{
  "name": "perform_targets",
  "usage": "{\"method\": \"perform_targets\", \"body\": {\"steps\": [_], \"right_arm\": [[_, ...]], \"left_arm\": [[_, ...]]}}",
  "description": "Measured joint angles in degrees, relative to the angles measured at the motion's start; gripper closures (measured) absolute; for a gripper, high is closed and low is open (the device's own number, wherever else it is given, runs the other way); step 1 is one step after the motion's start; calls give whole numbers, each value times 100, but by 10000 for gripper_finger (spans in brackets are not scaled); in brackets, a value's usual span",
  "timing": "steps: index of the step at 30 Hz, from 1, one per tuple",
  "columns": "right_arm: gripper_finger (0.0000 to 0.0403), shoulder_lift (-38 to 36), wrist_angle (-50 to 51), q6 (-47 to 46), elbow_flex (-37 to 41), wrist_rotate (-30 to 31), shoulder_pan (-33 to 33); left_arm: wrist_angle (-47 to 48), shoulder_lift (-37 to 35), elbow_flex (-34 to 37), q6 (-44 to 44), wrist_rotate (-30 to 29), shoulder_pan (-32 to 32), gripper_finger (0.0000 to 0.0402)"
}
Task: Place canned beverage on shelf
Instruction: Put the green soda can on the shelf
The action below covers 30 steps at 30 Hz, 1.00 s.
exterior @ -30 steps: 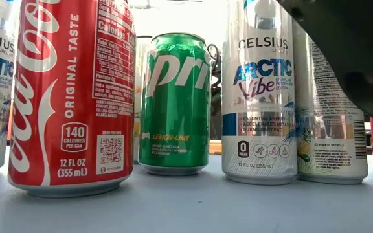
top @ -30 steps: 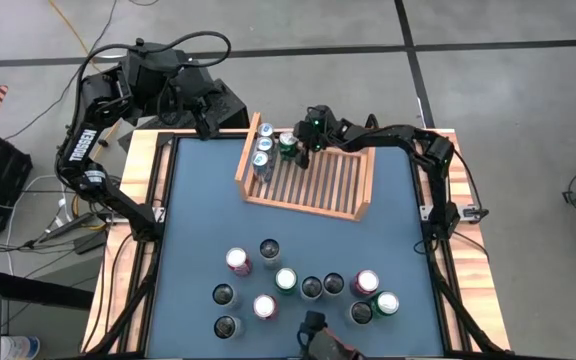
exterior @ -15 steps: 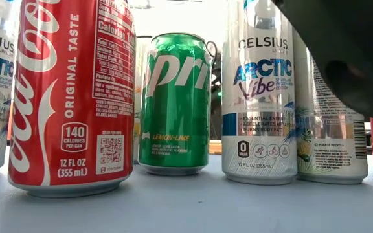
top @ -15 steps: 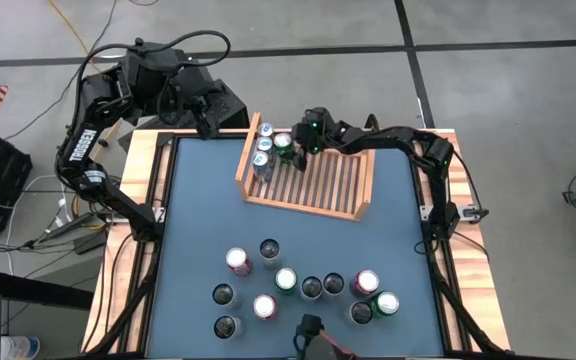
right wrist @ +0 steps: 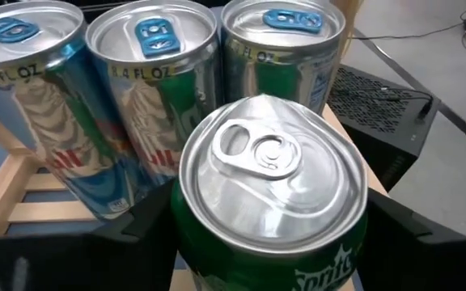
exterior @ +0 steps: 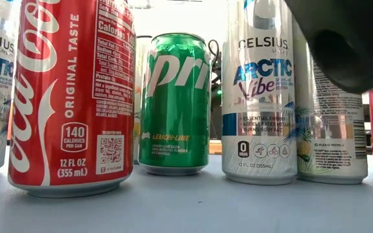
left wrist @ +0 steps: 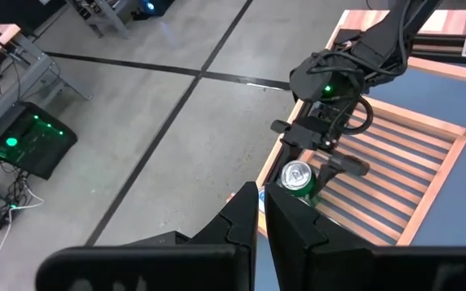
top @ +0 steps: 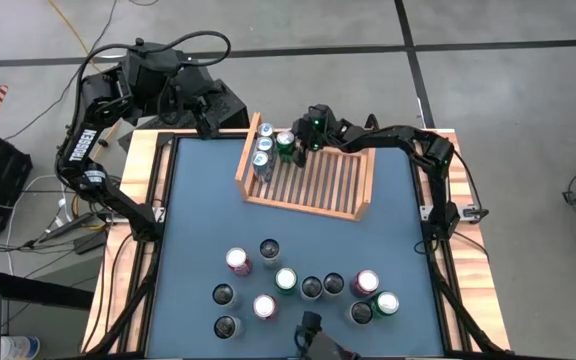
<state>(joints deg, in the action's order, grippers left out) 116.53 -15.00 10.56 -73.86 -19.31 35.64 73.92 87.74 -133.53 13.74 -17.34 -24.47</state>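
Right claw (top: 293,146) fingers spread around green can (top: 285,142) on shelf (top: 318,185), grip unclear; left claw (left wrist: 261,212) closed, empty, off table (top: 198,225).

Grey concrete floor (top: 488,25) with dark seams

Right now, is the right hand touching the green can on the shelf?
Cannot tell. In the right wrist view the right hand has its fingers beside the green can on the shelf, but neither contact nor gap shows plainly.

Right claw (top: 290,146) spread, arm stretched out, left claw (left wrist: 260,212) closed, arm folded back
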Motion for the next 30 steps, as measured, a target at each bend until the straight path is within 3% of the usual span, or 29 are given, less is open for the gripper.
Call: {"method": "perform_targets", "body": {"steps": [30], "right_arm": [[127,181,-700,-584,10,-448,245]], "left_arm": [[-9,0,0,9,-3,0,386]]}}
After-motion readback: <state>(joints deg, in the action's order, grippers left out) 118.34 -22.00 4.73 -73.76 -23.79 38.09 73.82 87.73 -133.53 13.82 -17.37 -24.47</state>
